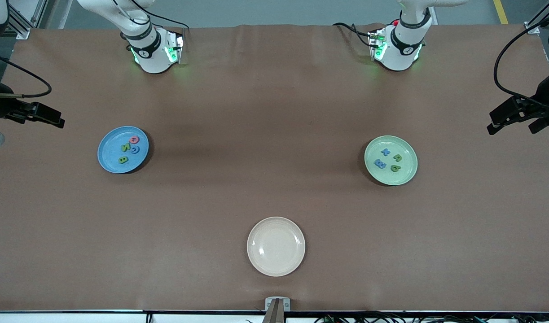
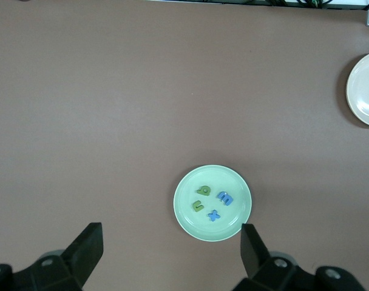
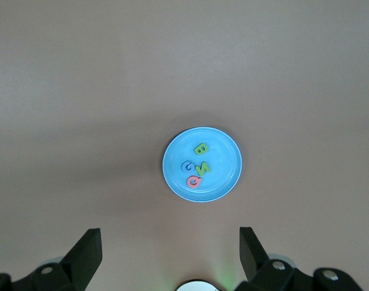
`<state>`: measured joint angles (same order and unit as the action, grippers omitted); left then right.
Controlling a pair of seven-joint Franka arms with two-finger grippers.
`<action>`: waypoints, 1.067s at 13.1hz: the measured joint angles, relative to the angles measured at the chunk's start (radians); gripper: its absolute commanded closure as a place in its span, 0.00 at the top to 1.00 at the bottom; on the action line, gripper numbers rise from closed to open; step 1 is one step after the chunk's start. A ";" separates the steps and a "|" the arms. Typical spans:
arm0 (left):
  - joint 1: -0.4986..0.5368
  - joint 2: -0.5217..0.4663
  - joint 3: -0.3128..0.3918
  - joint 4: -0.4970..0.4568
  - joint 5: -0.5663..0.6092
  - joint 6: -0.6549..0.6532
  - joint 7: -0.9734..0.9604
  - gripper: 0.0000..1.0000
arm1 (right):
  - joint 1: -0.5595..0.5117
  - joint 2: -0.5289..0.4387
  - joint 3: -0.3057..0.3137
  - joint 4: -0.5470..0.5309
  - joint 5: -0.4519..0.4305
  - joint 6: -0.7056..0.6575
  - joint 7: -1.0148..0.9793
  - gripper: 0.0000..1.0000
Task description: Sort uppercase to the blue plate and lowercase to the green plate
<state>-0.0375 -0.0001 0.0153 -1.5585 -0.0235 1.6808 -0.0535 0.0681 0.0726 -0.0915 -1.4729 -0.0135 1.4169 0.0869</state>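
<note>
Cream plate [image 1: 276, 246] sits on brown table cover [image 1: 274, 89], near front camera edge, midway between table ends.

So here's how we see the table laid out. The capitals plate [image 1: 108, 154] sits toward the right arm's end, and the small-letters plate [image 1: 407, 172] sits toward the left arm's end, well apart from it. A third plate [image 1: 276, 269] lies between them but nearer the front camera.

On the capitals plate we've got Q [image 1: 133, 140] farthest from the camera, G [image 1: 135, 149] just nearer, N [image 1: 125, 147] beside C, and B [image 1: 123, 159] nearest.

On the small-letters plate, x [image 1: 385, 151] lies farthest from the camera and m [image 1: 380, 164] is nearer than x. n [image 1: 397, 157] lies toward the left arm's end, with q [image 1: 395, 168] just nearer than it.
</note>
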 measured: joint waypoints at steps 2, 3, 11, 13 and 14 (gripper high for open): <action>0.000 0.000 0.000 0.000 0.000 0.000 0.000 1.00 | -0.014 -0.023 0.002 -0.018 -0.001 0.002 -0.022 1.00; 0.000 0.000 0.000 0.001 0.000 0.000 0.000 1.00 | -0.021 -0.035 0.004 -0.030 -0.001 0.006 -0.034 1.00; 0.000 0.000 0.000 0.003 0.000 0.000 0.000 1.00 | -0.071 -0.100 0.069 -0.091 -0.001 0.020 -0.047 1.00; 0.000 0.000 0.000 0.003 0.000 0.000 0.000 1.00 | -0.086 -0.102 0.075 -0.093 -0.001 0.021 -0.052 1.00; 0.000 0.000 0.001 0.003 0.000 0.000 0.000 1.00 | -0.092 -0.105 0.079 -0.093 -0.001 0.021 -0.054 1.00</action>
<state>-0.0373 -0.0001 0.0160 -1.5558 -0.0235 1.6808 -0.0536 -0.0244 -0.0319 -0.0121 -1.5663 -0.0148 1.4382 0.0332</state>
